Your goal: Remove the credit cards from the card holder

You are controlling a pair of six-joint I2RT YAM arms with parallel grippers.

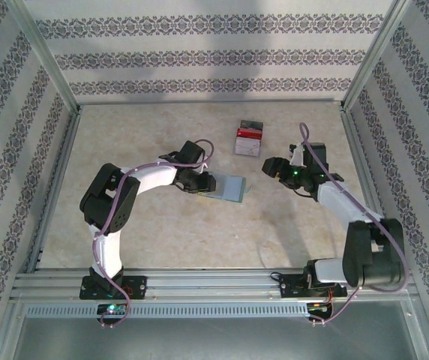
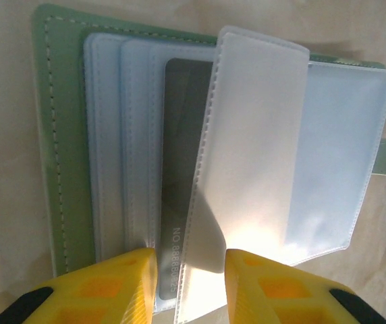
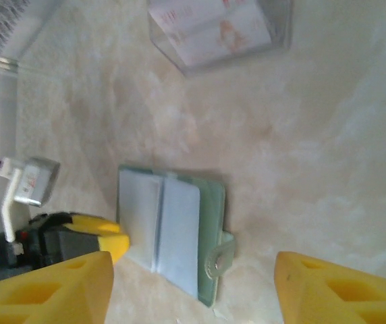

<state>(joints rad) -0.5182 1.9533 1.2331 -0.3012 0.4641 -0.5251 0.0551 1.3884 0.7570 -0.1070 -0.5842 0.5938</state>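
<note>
The card holder (image 1: pixel 232 187) lies open on the table, green cover (image 2: pixel 54 135) down and clear blue-grey sleeves up. A grey credit card (image 2: pixel 183 155) with a printed number sits in one sleeve; a clear sleeve (image 2: pixel 254 135) stands lifted over it. My left gripper (image 2: pixel 191 287) is open at the holder's near edge, with the card's end and the lifted sleeve's corner between its yellow fingers (image 2: pixel 112 287). My right gripper (image 3: pixel 193 297) hangs part open above the table to the right of the holder (image 3: pixel 179 229), holding nothing. The snap tab (image 3: pixel 218 260) points toward it.
A small clear box with a red, grey and dark stack of cards (image 1: pixel 248 137) stands behind the holder, its wall (image 3: pixel 277 23) at the top of the right wrist view. Patterned walls with metal frames enclose the beige table (image 1: pixel 162 240).
</note>
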